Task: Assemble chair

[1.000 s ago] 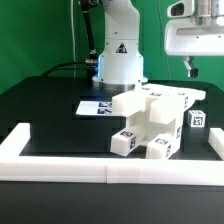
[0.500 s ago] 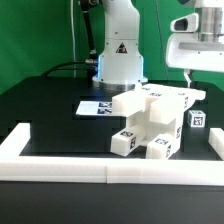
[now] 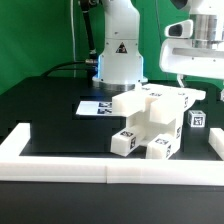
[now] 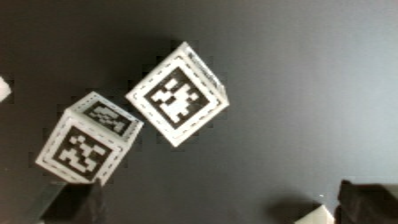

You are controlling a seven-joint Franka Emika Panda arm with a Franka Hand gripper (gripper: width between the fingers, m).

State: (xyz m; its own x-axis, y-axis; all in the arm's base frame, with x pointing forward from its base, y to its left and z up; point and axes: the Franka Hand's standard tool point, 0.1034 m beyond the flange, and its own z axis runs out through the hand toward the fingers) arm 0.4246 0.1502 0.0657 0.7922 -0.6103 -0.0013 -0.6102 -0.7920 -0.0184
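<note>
Chair blocks [image 3: 150,120] cluster just beside the marker board [image 3: 92,105], hiding its edge; well above the small tagged cube I see my gripper [image 3: 193,76], jaws spread wide and empty, one side cut off by the frame.

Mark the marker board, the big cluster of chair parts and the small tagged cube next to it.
marker board [image 3: 90,105], exterior view, on its flat tagged top.
cluster of chair parts [image 3: 150,115], exterior view, on a white block face near its middle.
small cube [image 3: 197,118], exterior view, on its tagged front face.
</note>
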